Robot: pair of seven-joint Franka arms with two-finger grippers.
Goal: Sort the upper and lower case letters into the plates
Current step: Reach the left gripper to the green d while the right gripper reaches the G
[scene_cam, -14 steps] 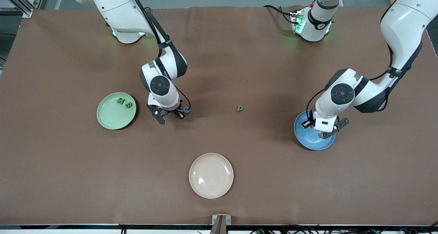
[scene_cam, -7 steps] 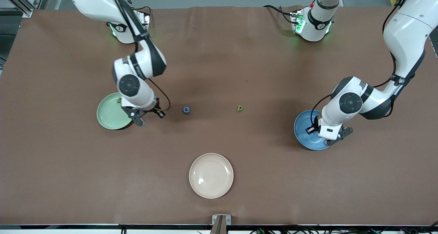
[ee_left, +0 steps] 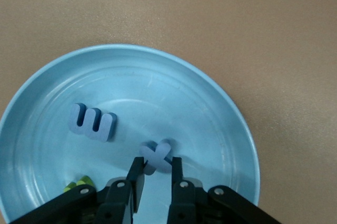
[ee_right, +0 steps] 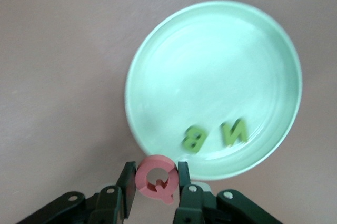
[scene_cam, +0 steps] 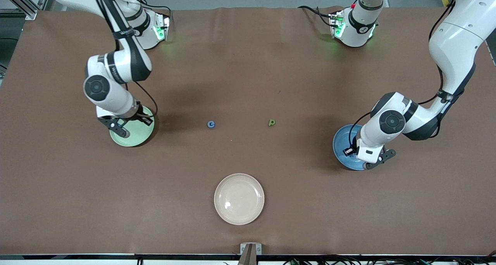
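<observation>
My right gripper (scene_cam: 133,126) is over the pale green plate's (scene_cam: 133,141) rim, shut on a red letter Q (ee_right: 156,177). Green letters B (ee_right: 194,139) and N (ee_right: 235,132) lie in that plate (ee_right: 174,66). My left gripper (scene_cam: 366,156) is low over the blue plate (scene_cam: 341,141), its fingertips closed on a blue letter x (ee_left: 155,155). A blue m (ee_left: 92,122) and a green letter (ee_left: 79,185), partly hidden by the gripper, lie in that plate (ee_left: 200,108). A blue c (scene_cam: 210,124) and a green p (scene_cam: 271,122) lie on the table between the plates.
A cream-white plate (scene_cam: 239,198) stands nearer to the front camera than the two loose letters, with nothing in it. Brown cloth covers the table. The arms' bases (scene_cam: 352,24) stand at the table's back edge.
My right arm has swung from beside the blue c to the green plate with the red Q. My left gripper has shifted a little over the blue plate.
</observation>
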